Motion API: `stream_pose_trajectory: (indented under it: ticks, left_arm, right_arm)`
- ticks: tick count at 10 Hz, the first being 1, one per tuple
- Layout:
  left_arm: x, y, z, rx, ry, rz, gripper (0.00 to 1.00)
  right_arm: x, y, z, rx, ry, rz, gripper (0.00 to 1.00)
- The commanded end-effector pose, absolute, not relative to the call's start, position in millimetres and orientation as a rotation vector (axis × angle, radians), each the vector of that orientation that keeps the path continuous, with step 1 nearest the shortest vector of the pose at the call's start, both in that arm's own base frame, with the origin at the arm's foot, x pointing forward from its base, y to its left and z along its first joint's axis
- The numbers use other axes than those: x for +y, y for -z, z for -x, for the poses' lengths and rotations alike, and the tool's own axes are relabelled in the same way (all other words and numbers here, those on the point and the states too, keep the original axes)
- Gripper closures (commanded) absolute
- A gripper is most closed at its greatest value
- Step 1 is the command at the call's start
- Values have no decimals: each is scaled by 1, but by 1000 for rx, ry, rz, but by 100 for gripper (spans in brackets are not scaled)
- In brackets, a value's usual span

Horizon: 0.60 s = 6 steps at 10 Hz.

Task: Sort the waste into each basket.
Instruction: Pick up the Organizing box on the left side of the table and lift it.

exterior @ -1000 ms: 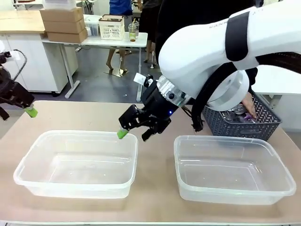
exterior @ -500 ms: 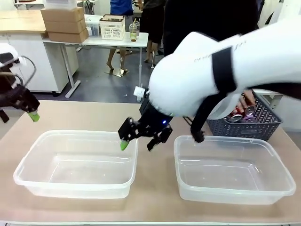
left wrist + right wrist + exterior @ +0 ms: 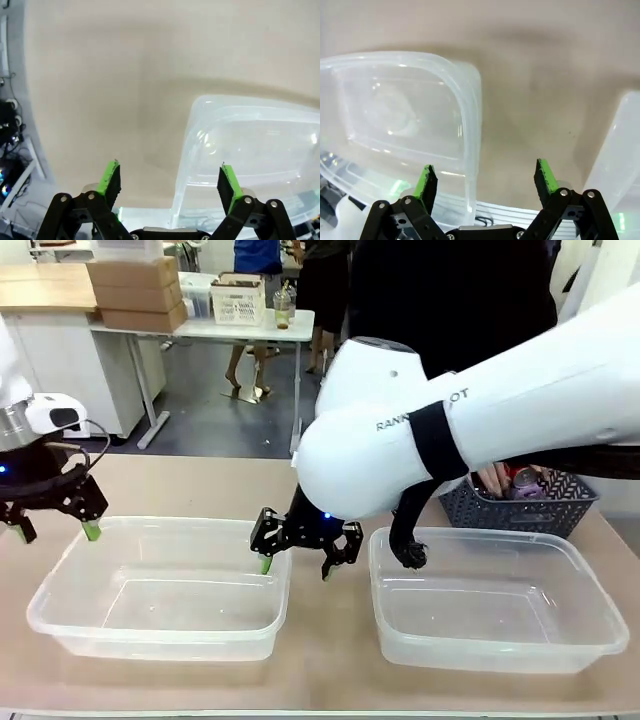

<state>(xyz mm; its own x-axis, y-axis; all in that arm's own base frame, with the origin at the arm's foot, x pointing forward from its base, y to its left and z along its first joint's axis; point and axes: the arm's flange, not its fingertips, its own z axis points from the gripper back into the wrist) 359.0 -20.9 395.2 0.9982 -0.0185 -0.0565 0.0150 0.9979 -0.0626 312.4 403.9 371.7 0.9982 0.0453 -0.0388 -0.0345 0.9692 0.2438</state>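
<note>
Left tub: your clear plastic left tub (image 3: 150,645) sits at the near left of the tan table (image 3: 330,640).
Right tub: your clear right tub (image 3: 500,660) sits at the near right, with a strip of bare table between the two.
Right gripper: your right gripper (image 3: 295,562) hangs low over that strip, spread wide and holding nothing. In the right wrist view, one green pad is over the left tub's corner and the other is over the table.
Left gripper: your left gripper (image 3: 57,530) is at the left tub's far left corner, also spread wide and holding nothing.
Waste: the waste (image 3: 525,480) is piled in the dark grey basket (image 3: 560,508) behind the right tub. Some of it looks red.
Person: a person's hand (image 3: 492,480) reaches into that basket.
Far back: cardboard boxes (image 3: 135,290) stand on a white table.
</note>
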Motion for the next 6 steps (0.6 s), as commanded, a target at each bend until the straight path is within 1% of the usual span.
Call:
stream_pose_trajectory:
  ticks: [1, 3, 4, 5, 6]
  left_arm:
    - [-18, -338, -308, 97, 31, 65, 0]
    - [-23, -321, -304, 133, 66, 80, 0]
    - [-23, -324, -303, 121, 84, 125, 0]
    - [-23, -329, -303, 114, 93, 118, 60]
    - [-20, -334, -303, 110, 94, 126, 60]
  right_arm:
    - [430, -374, -317, 49, -34, -194, 0]
    - [432, -377, -317, 48, -25, -178, 0]
    - [432, -376, -318, 75, -30, -152, 32]
    - [435, -373, -318, 100, -17, -139, 59]
    - [437, -370, -319, 102, -12, -115, 91]
